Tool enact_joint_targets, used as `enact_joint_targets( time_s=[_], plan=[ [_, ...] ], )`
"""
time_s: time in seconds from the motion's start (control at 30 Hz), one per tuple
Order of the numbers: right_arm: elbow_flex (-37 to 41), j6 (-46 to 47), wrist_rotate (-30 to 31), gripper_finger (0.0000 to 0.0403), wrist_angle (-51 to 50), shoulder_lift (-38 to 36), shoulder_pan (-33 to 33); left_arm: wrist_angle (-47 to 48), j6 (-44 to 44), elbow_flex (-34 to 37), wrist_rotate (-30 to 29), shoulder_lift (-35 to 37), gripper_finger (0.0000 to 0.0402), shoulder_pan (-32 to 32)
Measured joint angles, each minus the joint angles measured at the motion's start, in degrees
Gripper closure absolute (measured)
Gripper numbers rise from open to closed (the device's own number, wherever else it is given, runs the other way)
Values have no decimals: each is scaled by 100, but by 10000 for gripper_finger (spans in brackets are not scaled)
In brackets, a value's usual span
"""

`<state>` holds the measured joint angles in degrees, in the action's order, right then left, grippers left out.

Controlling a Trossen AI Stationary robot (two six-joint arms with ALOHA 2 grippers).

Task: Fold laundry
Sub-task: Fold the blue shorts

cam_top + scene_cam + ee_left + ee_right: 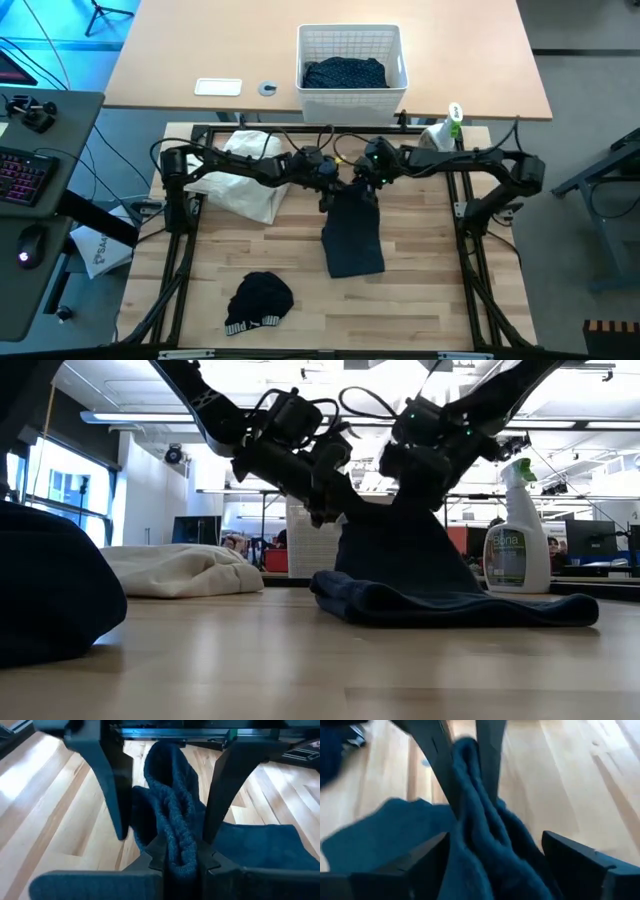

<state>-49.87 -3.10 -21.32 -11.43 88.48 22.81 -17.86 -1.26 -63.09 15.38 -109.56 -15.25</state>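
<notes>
— Looking across the tabletop (420, 300), what do you have?

— The white basket (352, 62) on the other table beyond the far edge, with a navy garment (344, 72) inside. A white cloth (245, 180) lies near the far-left corner, just beside my left arm. The dark blue-grey garment (354, 235) lies near the middle, its far end lifted off the wood and its near end flat. A black piece (259, 300) sits toward the near edge, left of centre. A spray bottle (448, 127) stands at the far edge, right of centre.

— And your grippers?

— My left gripper (181, 855) is clamped on the raised end of the dark blue-grey garment; the fabric is bunched between the fingers (222, 795). My right gripper (492, 855) is at the same bunch, jaws spread wide with cloth between them, not pinching it.
</notes>
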Motion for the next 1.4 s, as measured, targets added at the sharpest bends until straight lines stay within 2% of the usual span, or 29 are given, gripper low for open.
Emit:
enact_joint_targets(
  time_s=[0.07,0.17,0.33,0.37,0.53,0.67,0.77,0.9,1.03,1.23,1.33,1.4],
  plan=[
    [0,201,-239,130,190,109,6,-2,-76,0,2,2,376,7],
    [0,448,-461,209,289,131,4,75,-172,0,96,77,361,7],
    [-51,846,-655,368,166,-47,30,539,-161,0,411,324,308,-105],
    [-145,828,-583,382,42,-95,39,702,-122,0,474,449,297,-170],
    [-1276,404,717,374,-1227,-526,4,1613,-145,0,410,1500,256,-551],
    [-2571,-842,1903,394,-2217,-738,-139,2202,13,0,-330,2685,249,-690],
    [-3298,-1525,2279,392,-2564,-753,-221,2353,511,-4,-990,3526,250,-677],
    [-3251,-1621,1998,397,-2557,-754,-223,2423,926,-7,-1746,4243,254,-548],
    [-2191,-898,1176,396,-1990,-709,-246,2683,870,-7,-1955,4504,255,-418],
    [-374,529,149,395,-656,-701,-665,3396,373,-2,-1950,4243,255,-221],
    [-83,1266,-724,395,-194,-701,-774,3509,82,4,-1918,3972,255,-99],
    [-104,1500,-889,395,-154,-703,-738,3432,44,4,-1760,3779,255,-28]
  ],
)
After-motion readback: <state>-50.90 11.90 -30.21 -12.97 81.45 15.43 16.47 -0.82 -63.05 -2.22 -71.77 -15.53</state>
